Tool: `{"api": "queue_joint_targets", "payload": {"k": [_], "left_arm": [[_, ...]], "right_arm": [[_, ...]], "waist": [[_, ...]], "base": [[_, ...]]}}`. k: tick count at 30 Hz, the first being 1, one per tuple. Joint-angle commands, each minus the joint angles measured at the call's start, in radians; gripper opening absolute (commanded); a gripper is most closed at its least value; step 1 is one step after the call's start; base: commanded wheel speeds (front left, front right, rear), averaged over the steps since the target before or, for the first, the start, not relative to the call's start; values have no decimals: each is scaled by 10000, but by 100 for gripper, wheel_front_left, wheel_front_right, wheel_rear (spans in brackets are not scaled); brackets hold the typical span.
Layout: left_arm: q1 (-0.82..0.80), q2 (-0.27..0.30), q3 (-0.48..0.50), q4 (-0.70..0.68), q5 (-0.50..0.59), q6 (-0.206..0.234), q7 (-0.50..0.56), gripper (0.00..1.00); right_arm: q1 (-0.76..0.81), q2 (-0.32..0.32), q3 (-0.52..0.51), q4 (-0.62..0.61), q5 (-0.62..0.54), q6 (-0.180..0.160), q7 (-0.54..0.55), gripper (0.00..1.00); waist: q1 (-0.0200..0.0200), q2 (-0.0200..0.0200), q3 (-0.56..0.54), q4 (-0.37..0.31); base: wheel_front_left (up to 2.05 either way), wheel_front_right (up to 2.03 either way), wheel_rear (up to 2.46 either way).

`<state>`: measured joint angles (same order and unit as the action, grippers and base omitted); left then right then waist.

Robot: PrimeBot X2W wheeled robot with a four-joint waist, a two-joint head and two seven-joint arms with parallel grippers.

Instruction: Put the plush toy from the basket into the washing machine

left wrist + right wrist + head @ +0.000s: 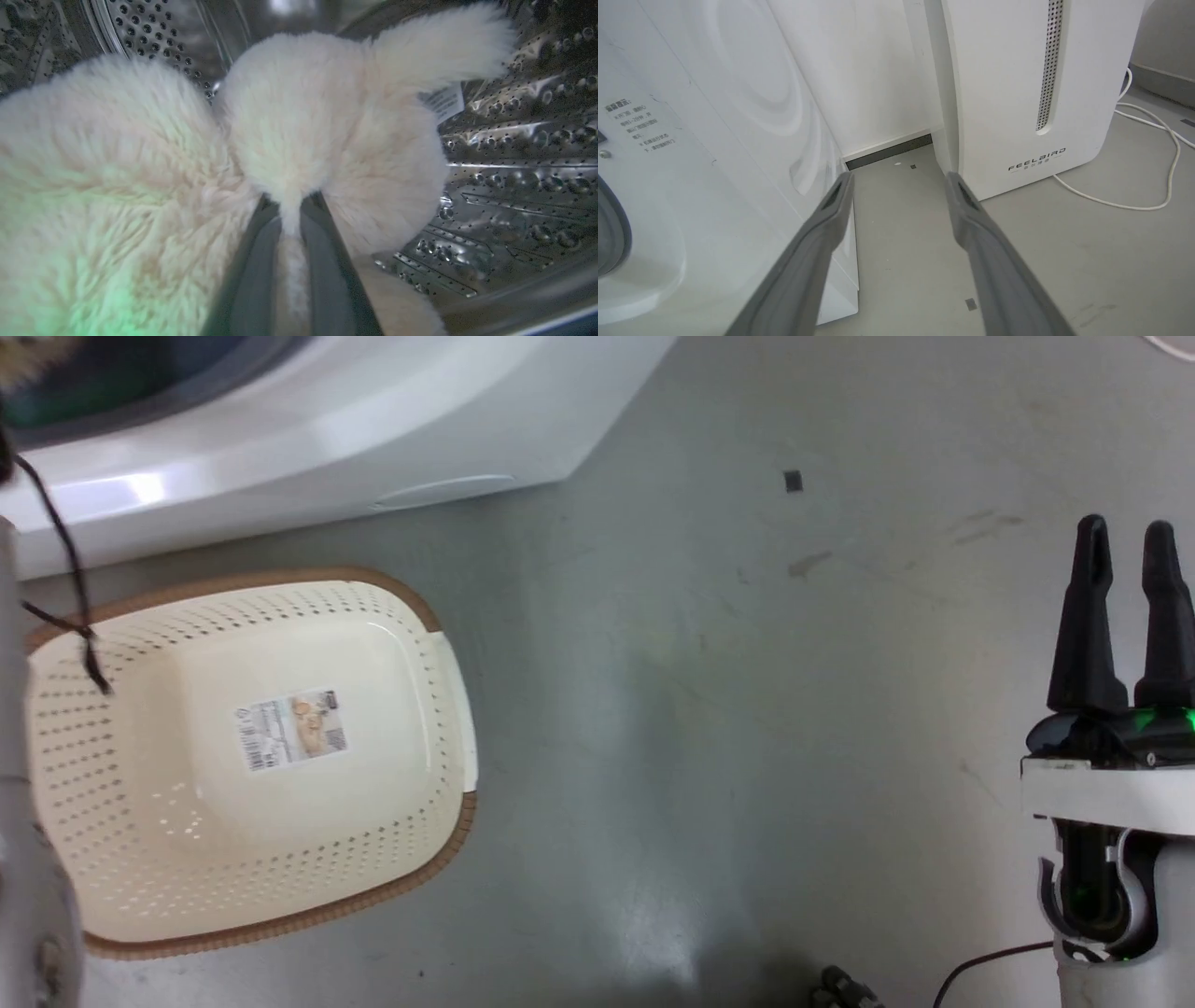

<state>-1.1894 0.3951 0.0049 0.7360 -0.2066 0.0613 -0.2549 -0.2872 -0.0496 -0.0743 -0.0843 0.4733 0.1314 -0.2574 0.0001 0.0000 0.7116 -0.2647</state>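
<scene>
toy: we've got the plush toy [299, 130] inside the shiny drum [514, 163] of the washing machine [280, 439]. In the left wrist view there are fluffy lumps at 9 and 12 o'clock and a white tag [444, 100] at 2.

left gripper [293, 201]: squeezed nearly together, pinching a thin tuft of fur.

right gripper [1125, 527]: fingers spread, holding nothing, parked at 3 o'clock in the head view over bare floor.

basket [411, 821]: on the floor at 8 o'clock, nothing in it, label [291, 730] on its bottom in plain sight.

what could go wrong: if the arm backs out before the pinch opens, we reckon the toy gets dragged right back out. That long pile also looks like it could cling to the fingers even once they part. Let go too near the lip and a limb might flop over the edge.

hard to make out: we can't tell if the toy's weight sits on the drum or hangs from the pinch. Fur buries the fingertips, a green glow washes out the fur at 8 o'clock, and the washer's opening is cut off at 11 in the head view.
</scene>
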Motion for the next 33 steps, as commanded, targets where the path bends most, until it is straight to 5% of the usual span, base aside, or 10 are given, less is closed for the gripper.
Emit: {"api": "queue_joint_targets", "payload": {"k": [1, 10, 11, 12, 33], "left_arm": [[-492, 167, 93, -2, 78, -52, -68, 0], [-1993, 603, 106, 723, 347, -210, -68, 0], [-2089, 606, 105, 757, 373, -201, -68, 45], [-2163, 611, 97, 705, 428, -170, -68, 100], [-99, -80, 743, 1173, 99, -545, -68, 100]], "right_arm": [[-214, -6, 8, -72, 91, -7, -44, 100], [-283, -6, 156, -29, 218, -7, -44, 100], [-294, -6, 166, -22, 220, -7, -44, 100], [-308, -6, 173, -14, 221, -7, -44, 100], [-140, -6, 301, 192, -219, -7, -44, 100]], "waist": [[-1, 0, 270, -242], [-1, 0, 569, -502], [-1, 0, 588, -507], [-1, 0, 604, -506], [-1, 0, -678, 35]], "base": [[0, 0, 0], [0, 0, 0], [0, 0, 0], [0, 0, 0], [0, 0, 0]]}}
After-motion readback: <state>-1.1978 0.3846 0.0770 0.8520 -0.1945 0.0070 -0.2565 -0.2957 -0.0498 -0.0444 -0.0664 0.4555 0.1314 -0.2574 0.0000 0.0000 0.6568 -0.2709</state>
